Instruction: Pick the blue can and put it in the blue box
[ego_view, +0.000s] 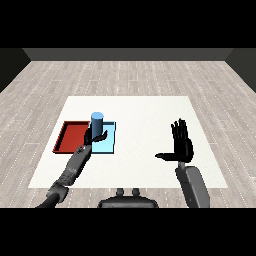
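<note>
The robot's left hand (95, 137) is reaching forward from the lower left, its grey forearm angling up across the white table (150, 110). Its black fingers are curling around the lower part of the blue can (97, 122), which is standing upright in the grasp, its top rising clear above the hand. The can is sitting over the light blue tray (111, 145), toward that tray's left side — whether its base is touching the tray floor or hanging just above it cannot be told from this angle. Just beside the blue tray, on the left, the red tray (67, 136) is lying with nothing visible in it.

The can is looking rigid, smooth-sided and probably light — a cylinder best held around its middle, where curled fingers are least likely to tip it.

Well apart on the right, the right hand (182, 142) is hovering above the table, palm upright, fingers spread straight and thumb pointing inward, holding nothing.
</note>
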